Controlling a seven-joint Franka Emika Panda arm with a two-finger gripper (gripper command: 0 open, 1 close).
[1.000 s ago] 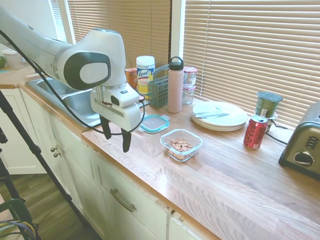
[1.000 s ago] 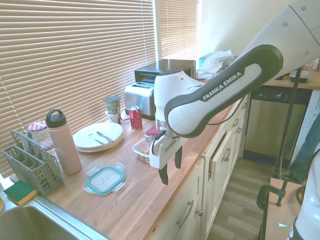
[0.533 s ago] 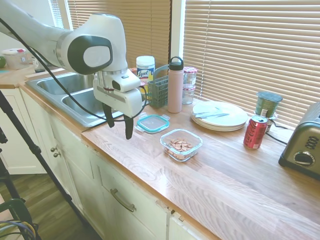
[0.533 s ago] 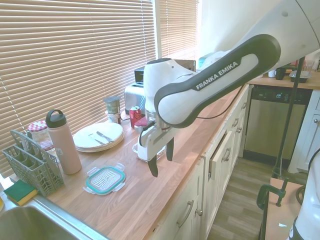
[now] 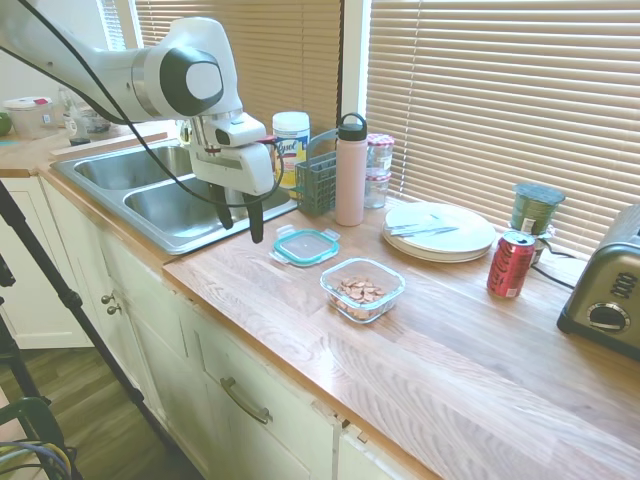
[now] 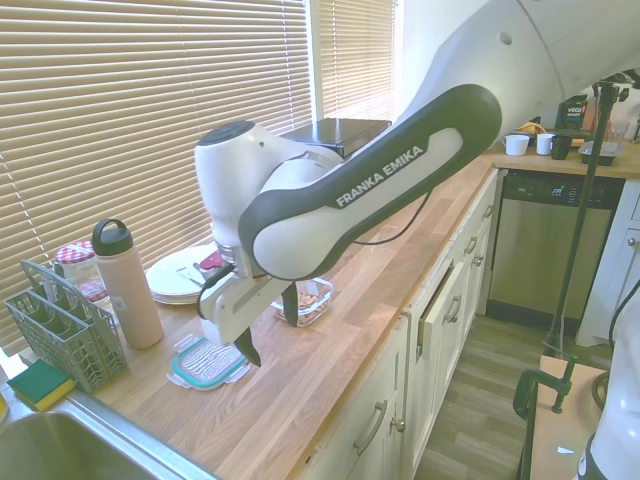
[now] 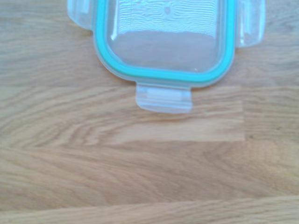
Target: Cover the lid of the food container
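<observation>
The hand point(image 5: 239, 215) hangs empty with its fingers apart, above the table point(image 5: 420, 340) just left of the lid point(image 5: 307, 246). The lid lies flat, apart from the food container point(image 5: 362, 289) of nuts to its right. It looks light, thin, slightly flexible and slick; pinching the teal rim or a side tab seems the surest hold. Behind, a canister point(image 5: 291, 147) reads "Lysol"; the arm point(image 6: 385, 180) reads "FRANKA EMIKA".
</observation>
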